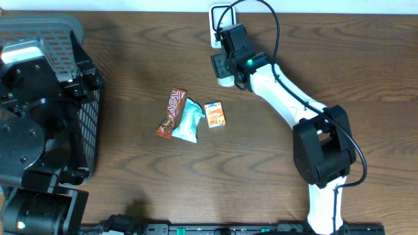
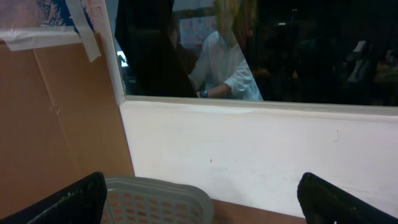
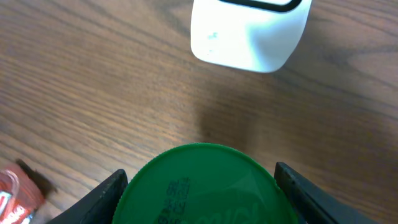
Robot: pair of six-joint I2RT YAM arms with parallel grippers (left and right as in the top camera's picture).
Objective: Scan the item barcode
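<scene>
Right gripper grips green round plastic-lidded container close in front of the white rounded box scanner; left gripper gapes wide and empty, far from scanner.

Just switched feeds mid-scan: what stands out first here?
The right gripper clasps a green tub, printed face toward the wrist camera, just short of the white scanner at the far edge of the table. Three snacks lie mid-table; the left gripper, open, hangs over the basket at left.
</scene>
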